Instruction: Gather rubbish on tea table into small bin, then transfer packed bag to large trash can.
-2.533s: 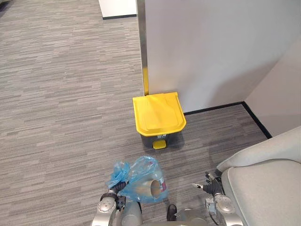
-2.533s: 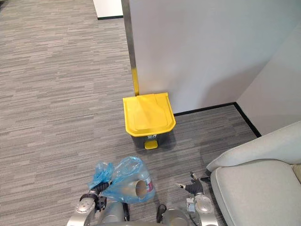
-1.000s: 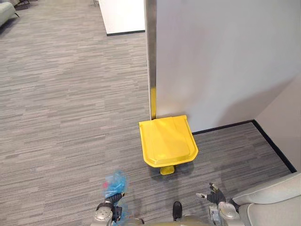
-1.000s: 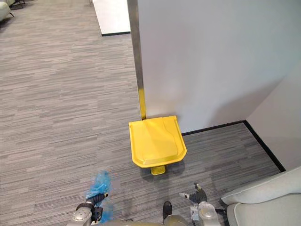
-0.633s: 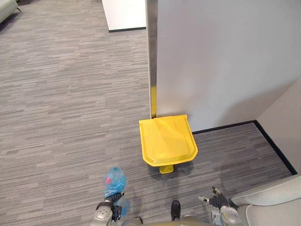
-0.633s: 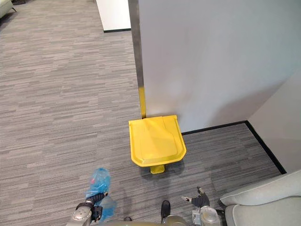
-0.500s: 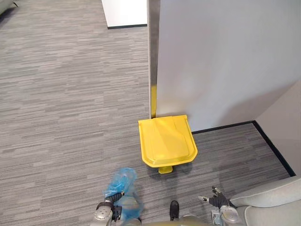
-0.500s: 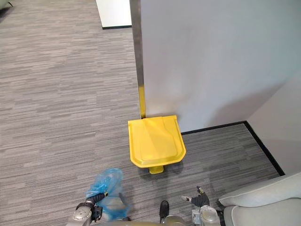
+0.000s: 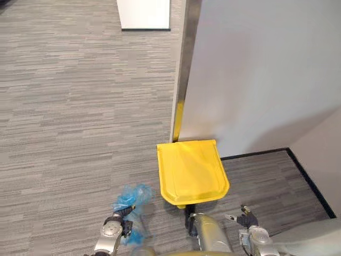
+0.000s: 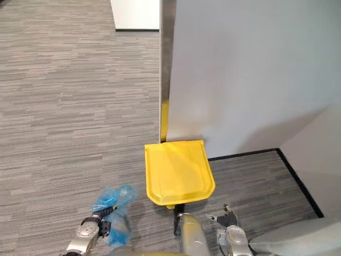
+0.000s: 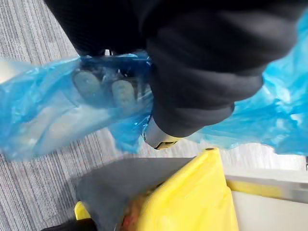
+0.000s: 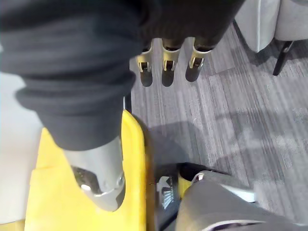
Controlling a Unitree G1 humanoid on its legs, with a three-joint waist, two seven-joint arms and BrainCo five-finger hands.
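Note:
The large trash can [image 9: 192, 172] stands on the carpet against the wall, its yellow lid [image 10: 178, 170] closed. My left hand [image 9: 113, 230] is low at the left of the can, shut on the gathered neck of the blue rubbish bag [image 9: 131, 198]. In the left wrist view the blue bag [image 11: 43, 115] wraps over my curled fingers [image 11: 122, 94], with the yellow lid [image 11: 192, 202] just beyond. My right hand [image 9: 245, 220] hangs at the right of the can, open and holding nothing. Its straight fingers [image 12: 163, 62] and thumb [image 12: 101, 185] show beside the can.
A grey wall [image 9: 256, 80] with a metal corner post [image 9: 184, 80] rises directly behind the can. A light sofa [image 9: 314, 241] edges in at the lower right. A white cabinet [image 9: 144, 13] stands far back. Open carpet [image 9: 69, 117] stretches to the left.
The camera has moved closer and turned, so the can now lies nearer my hands and the sofa has slid mostly out. The bag still swings in my left hand.

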